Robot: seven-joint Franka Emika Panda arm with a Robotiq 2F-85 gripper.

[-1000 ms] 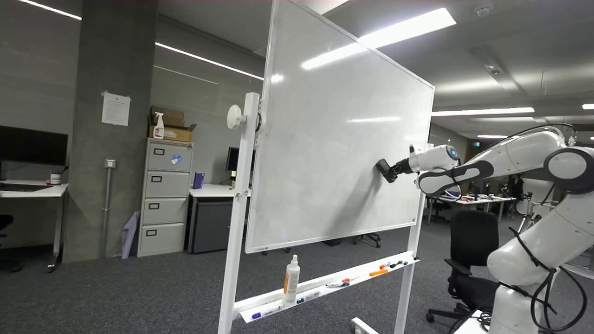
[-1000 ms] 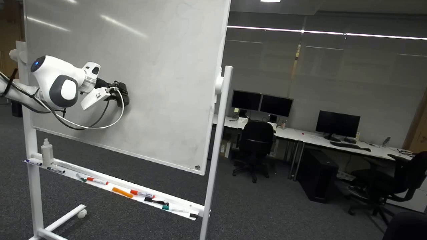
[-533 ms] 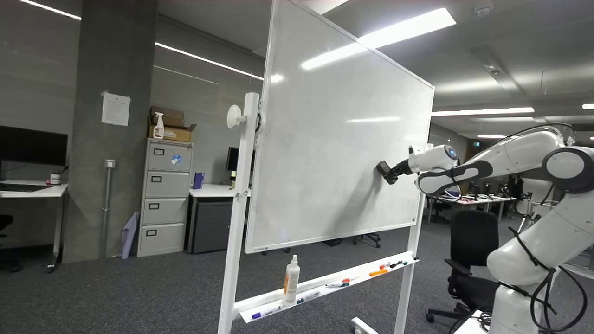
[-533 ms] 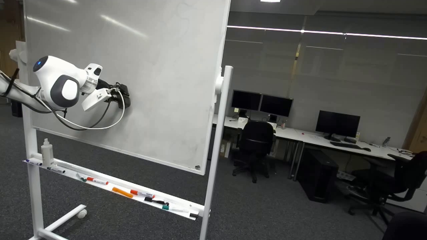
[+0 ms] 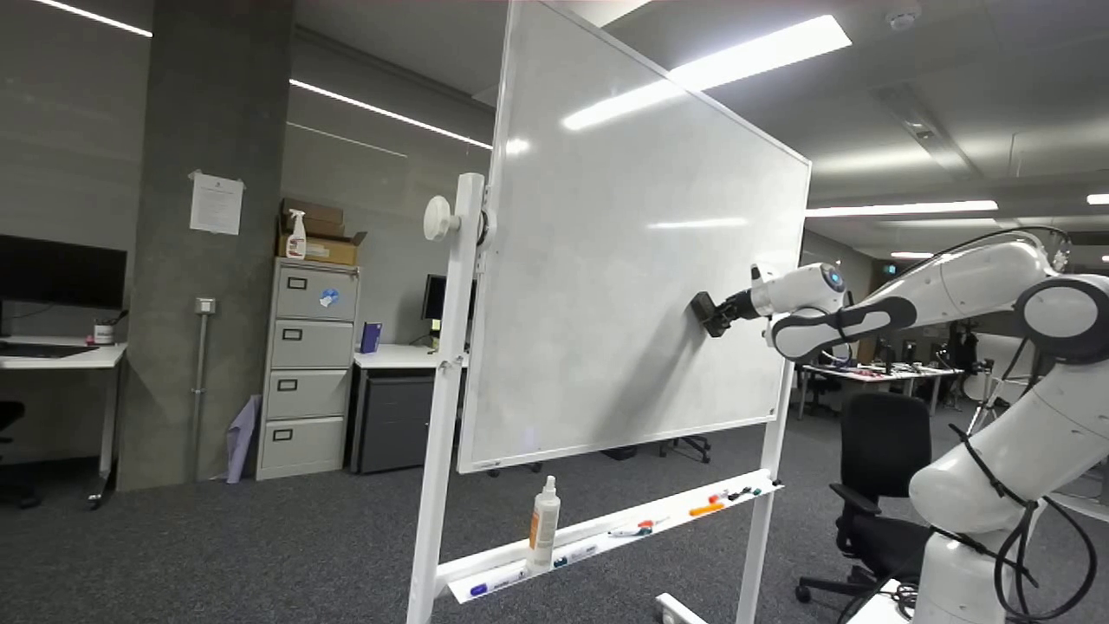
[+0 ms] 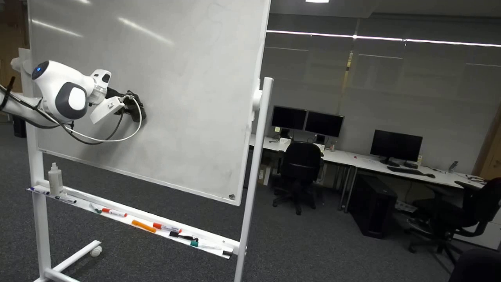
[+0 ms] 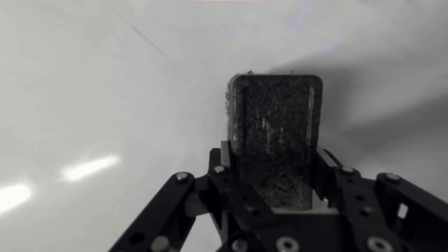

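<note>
The whiteboard (image 5: 606, 260) stands upright in its white frame (image 5: 443, 416), in the same place as in the earlier frames. The robot arm (image 5: 979, 282) has changed: against half a second ago, its wrist end sits farther left and slightly higher in both exterior views. Its shadow (image 5: 654, 373) on the board, seen in an exterior view, has slid leftward too. Below the board, the tray (image 6: 135, 216) is just as it was. A pale bottle (image 5: 544, 524) stands upright on it, unmoved, near the tray's end at the left of both exterior views. The claw (image 7: 274, 150) has travelled with the wrist and is clenched on a dark block (image 7: 274, 112), its fingers (image 7: 225, 155) against the long sides. That block, round-cornered, was already in its grasp earlier; it now lies farther left and a little higher over the board. Its far face appears to rest against the board's surface, though how firmly it presses cannot be told. Unshifted on the tray lie a blue-capped marker (image 5: 502, 581) near the bottle and an orange marker (image 6: 143, 226) between two red-capped markers (image 6: 114, 212). Smallest of all, faint violet smudges (image 7: 301, 17) show on the board in the wrist view, beyond the block's upper edge.
</note>
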